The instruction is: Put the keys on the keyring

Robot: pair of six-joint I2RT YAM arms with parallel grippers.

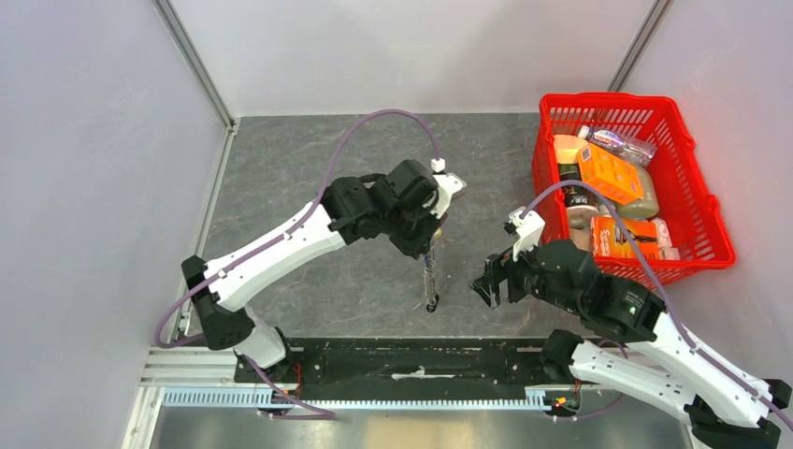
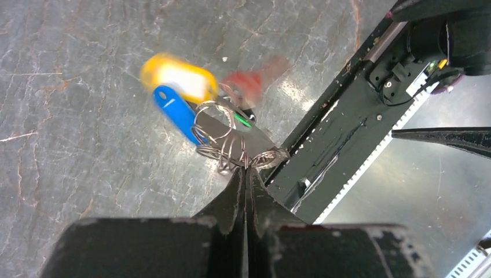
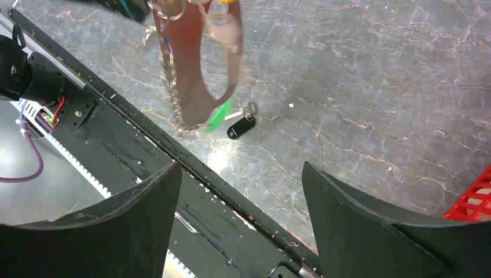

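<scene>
My left gripper [image 1: 428,232] hangs above the table's middle, shut on the wire rings of the keyring [image 2: 231,142]. Just under my left gripper [image 2: 248,169], a yellow-capped key [image 2: 176,78] and a blue-capped key [image 2: 173,110] hang at those rings, blurred. In the right wrist view the keyring's loop [image 3: 200,75] dangles with its chain [image 3: 169,75] and green tag [image 3: 219,116]. A black-capped key [image 3: 240,128] lies on the table just beyond the tag. My right gripper [image 3: 240,168] stands open and empty, right of the hanging chain [image 1: 430,271] and a short way from it [image 1: 488,281].
A red basket [image 1: 598,96] full of packaged goods stands at the back right, its corner [image 3: 475,200] showing at the edge of the right wrist view. The black mounting rail [image 1: 411,355] runs along the table's near edge. Grey walls close in both sides.
</scene>
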